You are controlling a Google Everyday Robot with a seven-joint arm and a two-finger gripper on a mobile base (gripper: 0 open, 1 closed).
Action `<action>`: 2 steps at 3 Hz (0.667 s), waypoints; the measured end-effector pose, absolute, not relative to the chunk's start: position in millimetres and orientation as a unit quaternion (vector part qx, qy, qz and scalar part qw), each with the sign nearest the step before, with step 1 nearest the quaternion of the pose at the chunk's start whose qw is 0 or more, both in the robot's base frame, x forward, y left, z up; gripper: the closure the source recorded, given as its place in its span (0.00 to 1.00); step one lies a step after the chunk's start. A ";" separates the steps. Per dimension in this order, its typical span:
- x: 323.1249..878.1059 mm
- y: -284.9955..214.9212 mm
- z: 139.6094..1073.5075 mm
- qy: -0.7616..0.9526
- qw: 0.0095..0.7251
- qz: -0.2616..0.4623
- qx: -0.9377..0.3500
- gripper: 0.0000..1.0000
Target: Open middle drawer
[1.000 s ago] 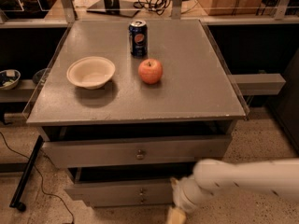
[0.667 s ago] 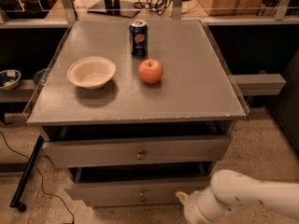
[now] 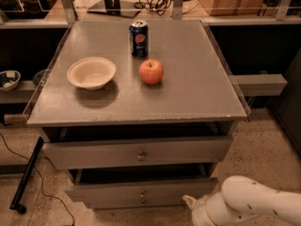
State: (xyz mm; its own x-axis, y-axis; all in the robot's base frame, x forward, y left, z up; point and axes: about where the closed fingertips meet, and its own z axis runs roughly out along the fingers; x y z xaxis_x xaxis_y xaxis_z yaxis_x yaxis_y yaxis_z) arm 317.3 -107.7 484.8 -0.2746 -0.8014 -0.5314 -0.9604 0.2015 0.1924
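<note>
In the camera view, the white arm [image 3: 256, 202] reaches in low from the bottom right. Its end effector [image 3: 192, 204] sits just beside the right end of the lower drawer fronts, close to the floor. Over the last second the arm has risen slightly and drawn a little to the right, so less of it shows now. I can't tell how far open the end effector is, but it holds nothing. It is clearly apart from the knob [image 3: 142, 192] at the centre of the middle drawer [image 3: 108, 191].

That drawer lies where it did a second ago, below the top drawer [image 3: 94, 154] and above the bottom drawer [image 3: 117, 203]. A dark gap shows above its front, so it may stand slightly out. To my eye the pull proper is not yet made, because the knob has still to be reached and gripped. The move reads as repositioning rather than progress.

As for containers, the cream bowl [image 3: 91, 72] on the grey surface [image 3: 197, 88] looks empty. The blue can [image 3: 138, 38] stands upright behind the apple [image 3: 151, 71], both clear of the bowl. A small bowl [image 3: 8, 79] off to the left holds something dark that I can't make out. The gaps above the drawers are too shadowed to show any contents.
</note>
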 end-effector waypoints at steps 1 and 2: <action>337.4 -102.0 481.5 0.758 0.167 0.235 -0.586 0.00; 365.3 -85.5 473.8 0.752 0.168 0.229 -0.595 0.00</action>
State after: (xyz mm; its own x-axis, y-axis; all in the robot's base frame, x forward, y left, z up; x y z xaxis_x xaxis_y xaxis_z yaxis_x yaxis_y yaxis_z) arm 365.3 -85.5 473.8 -0.2350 -0.8176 -0.5257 -0.9718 0.1861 0.1450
